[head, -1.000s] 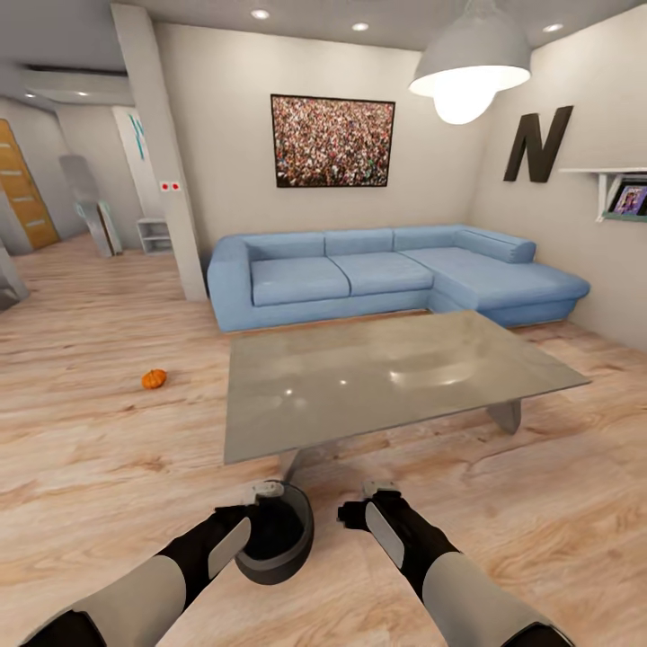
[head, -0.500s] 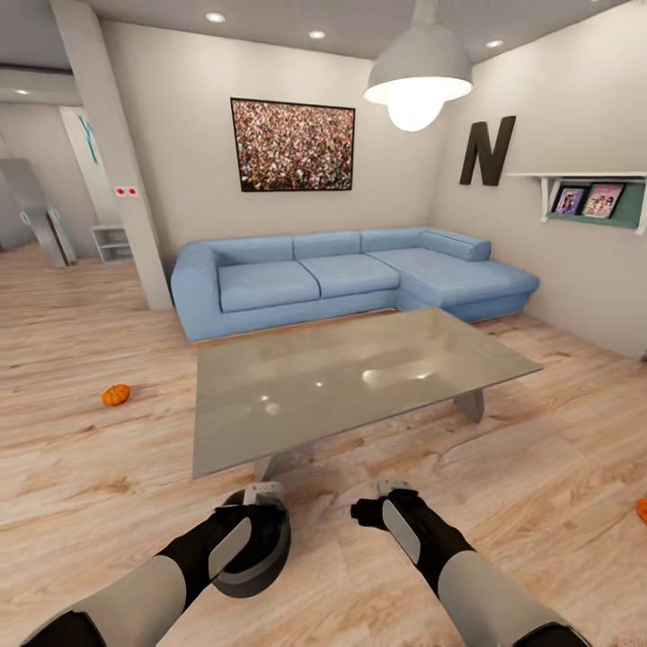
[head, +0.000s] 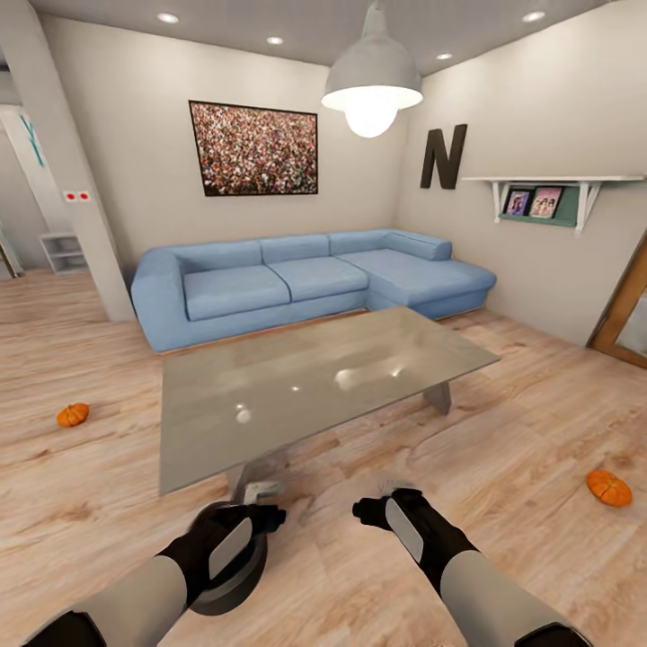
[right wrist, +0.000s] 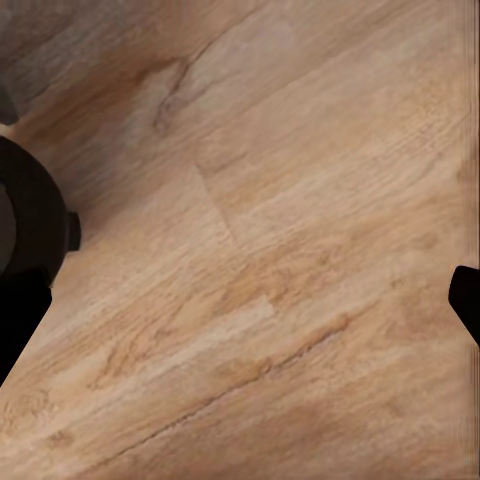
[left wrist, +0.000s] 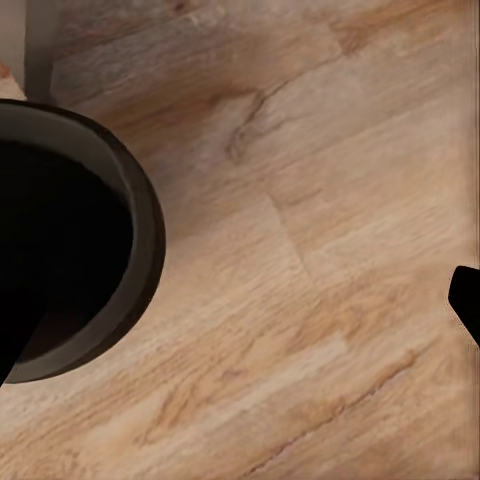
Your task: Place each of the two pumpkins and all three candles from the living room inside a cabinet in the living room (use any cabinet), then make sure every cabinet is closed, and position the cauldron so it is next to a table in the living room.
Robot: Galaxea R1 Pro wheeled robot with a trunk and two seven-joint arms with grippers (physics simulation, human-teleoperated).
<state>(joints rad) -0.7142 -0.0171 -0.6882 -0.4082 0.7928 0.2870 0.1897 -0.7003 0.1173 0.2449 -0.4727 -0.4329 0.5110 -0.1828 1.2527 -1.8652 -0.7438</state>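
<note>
Head view: living room seen from above both arms, wooden floor (head: pixel 539 422) all round.
Tabletop (head: pixel 314 382): low, grey, glossy, bare; stood in front of a blue corner sofa (head: pixel 296 279).
Cauldron (head: pixel 229 575): dark round pot on the floor just beside the near corner of the tabletop, partly covered by the left forearm. In the left wrist view its thick rim and black inside (left wrist: pixel 75 240) lay next to the floor planks.
Left end effector (head: pixel 261 514): sat over the far rim of the cauldron; fingers looked set well apart in the left wrist view, one dark tip (left wrist: pixel 465 300) at the frame edge. Whether it gripped the rim could not be told.
Right end effector (head: pixel 373 512): hung above bare floor, apart from the cauldron; fingers spread wide with nothing between them, both tips (right wrist: pixel 465 295) visible in the right wrist view.
Pumpkins: one pumpkin (head: pixel 73 414) on the floor left of the tabletop, well apart from it; second pumpkin (head: pixel 609 488) on the floor far to the right.
Walls: crowd picture (head: pixel 253 149), black letter N (head: pixel 444 157), shelf with framed photos (head: pixel 539 199).
Ceiling: pendant lamp (head: pixel 372 83), lit.
</note>
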